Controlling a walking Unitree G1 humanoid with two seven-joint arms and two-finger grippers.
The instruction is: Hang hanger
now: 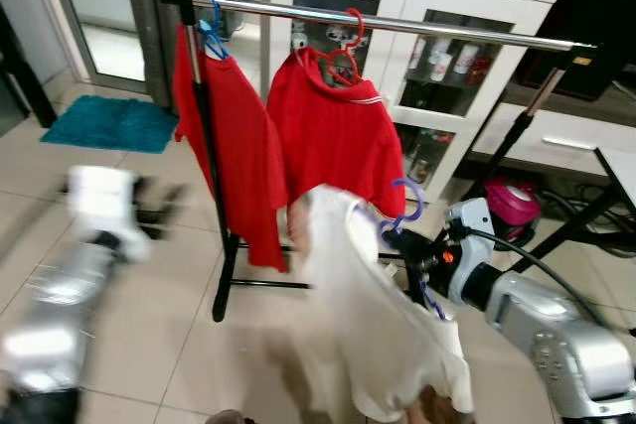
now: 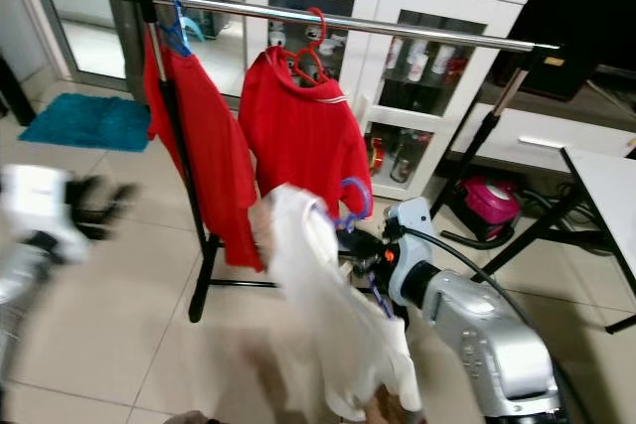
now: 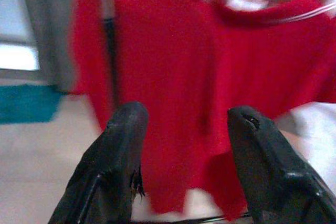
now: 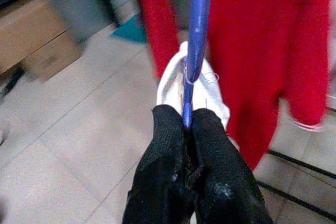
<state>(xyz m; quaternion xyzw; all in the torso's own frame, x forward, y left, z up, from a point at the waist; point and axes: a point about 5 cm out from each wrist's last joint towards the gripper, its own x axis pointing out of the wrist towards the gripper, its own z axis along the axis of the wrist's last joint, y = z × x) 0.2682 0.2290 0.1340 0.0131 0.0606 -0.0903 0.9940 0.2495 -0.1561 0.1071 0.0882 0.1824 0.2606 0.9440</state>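
Clothes rack: chrome rail on black stand, on tiled floor.
Two red shirts: hung toward the rail's left end.
White shirt: on purple hanger, below the rail, unhung.
Right gripper: jaws clamped on the hanger.
Left gripper: jaws wide, nothing between, facing the red shirts.
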